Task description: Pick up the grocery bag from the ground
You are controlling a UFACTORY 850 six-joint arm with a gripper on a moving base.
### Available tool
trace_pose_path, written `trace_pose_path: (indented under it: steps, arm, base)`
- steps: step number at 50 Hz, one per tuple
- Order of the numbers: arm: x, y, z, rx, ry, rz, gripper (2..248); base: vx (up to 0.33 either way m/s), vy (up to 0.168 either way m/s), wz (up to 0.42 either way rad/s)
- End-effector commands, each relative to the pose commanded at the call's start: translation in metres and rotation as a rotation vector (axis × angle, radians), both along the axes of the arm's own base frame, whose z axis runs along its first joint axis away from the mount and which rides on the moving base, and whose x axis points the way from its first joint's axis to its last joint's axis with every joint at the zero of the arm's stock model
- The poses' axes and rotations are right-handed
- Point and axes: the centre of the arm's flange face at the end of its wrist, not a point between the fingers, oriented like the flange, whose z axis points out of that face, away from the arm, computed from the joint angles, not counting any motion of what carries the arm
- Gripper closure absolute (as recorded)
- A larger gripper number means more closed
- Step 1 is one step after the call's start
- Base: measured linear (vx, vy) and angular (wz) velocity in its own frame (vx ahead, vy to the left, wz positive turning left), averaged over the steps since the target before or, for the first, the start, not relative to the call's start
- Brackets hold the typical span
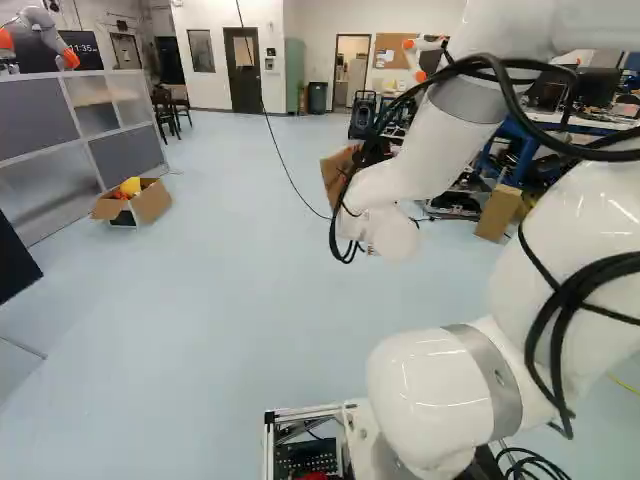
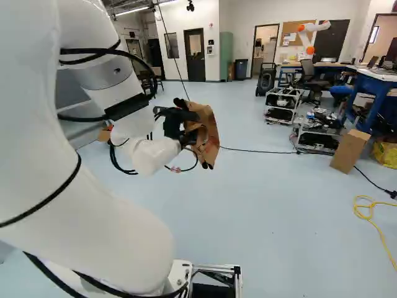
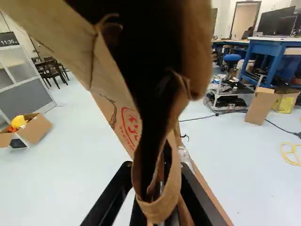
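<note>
In the right base view my gripper [image 2: 188,124] is raised well above the floor at the end of the arm, with the brown paper grocery bag [image 2: 209,135] hanging tilted from it. The arm mostly hides the bag [image 1: 338,176] in the left base view. In the wrist view my gripper [image 3: 155,172] is shut on folded paper of the bag [image 3: 112,104], which bunches between the two black fingers. The bag's dark opening faces the camera and spreads ahead of the fingers; red print shows on one side.
An open cardboard box [image 1: 151,203] with yellow and red items stands by the grey partition [image 1: 126,160]. Carts [image 2: 319,135], a cardboard piece [image 2: 350,151], a yellow cable [image 2: 370,216] and blue tables lie to the right. A black cable [image 2: 254,149] crosses the floor. Another robot [image 2: 309,36] stands far back.
</note>
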Motion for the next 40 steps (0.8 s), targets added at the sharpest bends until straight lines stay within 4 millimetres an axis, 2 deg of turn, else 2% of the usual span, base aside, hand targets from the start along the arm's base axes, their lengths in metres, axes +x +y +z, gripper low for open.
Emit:
trace_pose_path:
  steps: [40]
  arm:
    - [-0.049, 0.007, -0.02, -0.063, 0.091, 0.163, 229]
  base:
    - [0.0, 0.0, 0.0]
